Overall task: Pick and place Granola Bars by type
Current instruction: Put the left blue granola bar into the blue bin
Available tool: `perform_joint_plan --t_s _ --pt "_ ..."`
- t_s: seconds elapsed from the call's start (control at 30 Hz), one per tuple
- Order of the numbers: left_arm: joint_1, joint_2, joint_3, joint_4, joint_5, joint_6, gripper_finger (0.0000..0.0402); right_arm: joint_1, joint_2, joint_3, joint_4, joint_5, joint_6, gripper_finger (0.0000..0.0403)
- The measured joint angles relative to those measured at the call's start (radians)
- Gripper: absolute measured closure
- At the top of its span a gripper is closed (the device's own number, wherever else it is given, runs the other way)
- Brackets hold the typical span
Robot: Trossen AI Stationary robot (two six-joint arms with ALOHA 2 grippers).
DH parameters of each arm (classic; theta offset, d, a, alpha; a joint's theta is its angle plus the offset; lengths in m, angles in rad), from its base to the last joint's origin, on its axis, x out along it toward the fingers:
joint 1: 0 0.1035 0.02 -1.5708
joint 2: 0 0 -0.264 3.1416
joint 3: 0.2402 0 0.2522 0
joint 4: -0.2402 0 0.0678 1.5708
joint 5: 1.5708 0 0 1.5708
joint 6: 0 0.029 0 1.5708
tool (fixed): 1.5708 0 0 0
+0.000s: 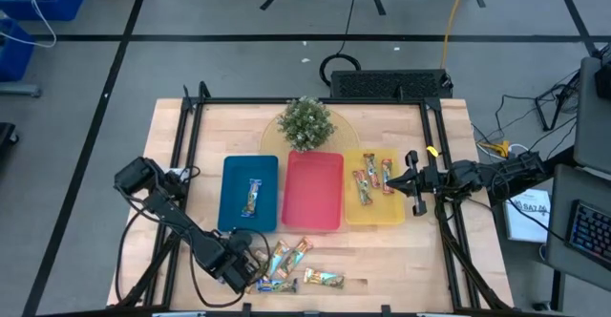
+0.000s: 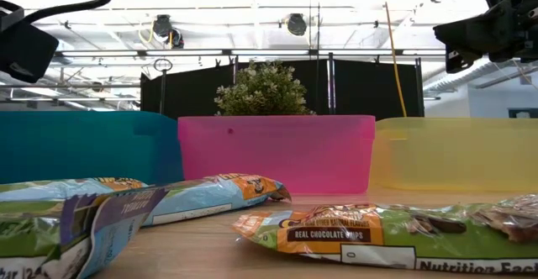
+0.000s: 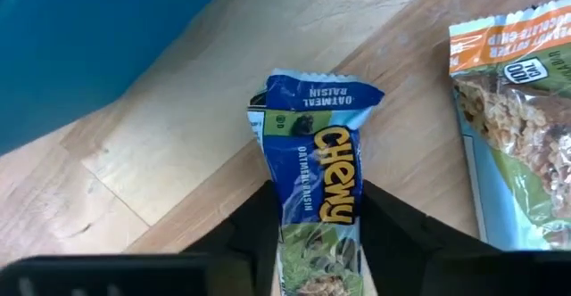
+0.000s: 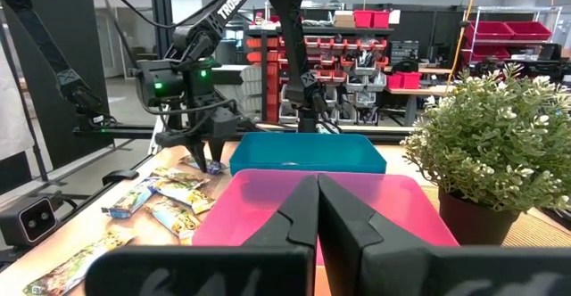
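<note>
A blue-wrapped granola bar (image 3: 317, 144) lies on the wooden table beside the blue tray (image 1: 234, 179), and my left gripper (image 3: 317, 198), pointing down near the front left (image 1: 250, 260), has its fingers closed against it. Several other bars (image 1: 298, 252) lie loose close by. One bar (image 1: 253, 198) lies in the blue tray, several (image 1: 372, 179) in the yellow tray (image 1: 355, 214). My right gripper (image 4: 317, 211) waits shut in the air next to the yellow tray's right side (image 1: 410, 179). My left gripper pinches the blue bar by its two long edges (image 3: 287, 209), about halfway along, between its two fingers. The fingers come from above, pointing down, and lie across the bar. The wrapper is squeezed narrower there. The bar lies flat on the table, its far end (image 3: 317, 95) free.
The red tray (image 1: 313, 223) stands between the blue and yellow ones. A small potted plant (image 1: 305, 123) stands behind the trays. An orange-topped bar (image 3: 517, 118) lies just beside the held one. A black frame (image 1: 186, 136) runs along the table's sides.
</note>
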Motion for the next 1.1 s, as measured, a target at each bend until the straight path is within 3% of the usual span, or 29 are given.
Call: perform_joint_plan --t_s 0.13,0.37,0.7,0.9,1.1 --pt "0.000 0.001 0.019 -0.003 -0.015 0.013 0.0291 0.000 0.000 0.000 0.000 0.000 -0.002 0.0403" --pt "0.003 0.008 0.070 -0.034 -0.039 0.060 0.0280 0.000 0.000 0.000 0.001 0.002 -0.018 0.0403" --pt "0.016 0.006 0.192 -0.072 -0.093 0.129 0.0297 0.000 0.000 0.000 0.008 0.003 -0.023 0.0403" --pt "0.032 0.006 0.374 -0.175 -0.184 0.240 0.0298 0.000 0.000 0.000 0.008 0.003 -0.023 0.0403" --pt "0.110 0.004 0.641 -0.472 -0.399 0.360 0.0299 0.000 0.000 0.000 0.008 0.004 -0.023 0.0403"
